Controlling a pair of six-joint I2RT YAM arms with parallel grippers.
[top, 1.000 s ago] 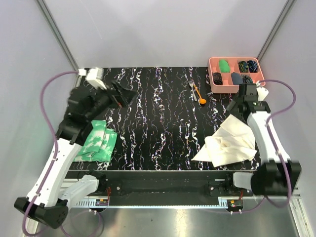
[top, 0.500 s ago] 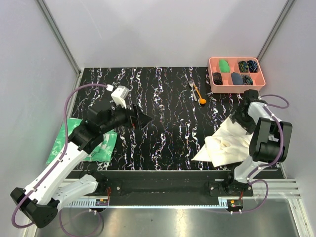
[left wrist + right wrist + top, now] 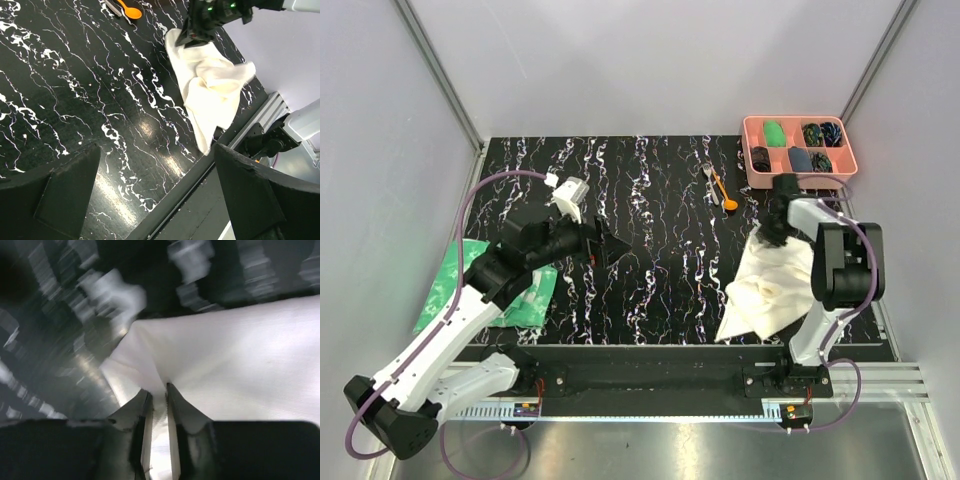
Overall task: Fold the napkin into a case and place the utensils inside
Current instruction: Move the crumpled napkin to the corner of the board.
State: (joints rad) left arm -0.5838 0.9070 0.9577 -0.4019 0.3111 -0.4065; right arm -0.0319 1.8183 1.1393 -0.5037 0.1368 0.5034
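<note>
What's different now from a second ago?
The right gripper swung left and pinched the napkin's far corner, bunching the cloth narrower. The left gripper, open, swept right toward the middle. The fork, spoon, pink tray and green cloth stayed put.

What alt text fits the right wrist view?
The right gripper pinches a raised fold of the cream napkin between nearly closed fingers. Behind it the black marbled table is smeared by motion blur.

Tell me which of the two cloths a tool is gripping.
The cream-white napkin on the right: the right tool pinches its far corner. The green mottled cloth on the left lies free.
</note>
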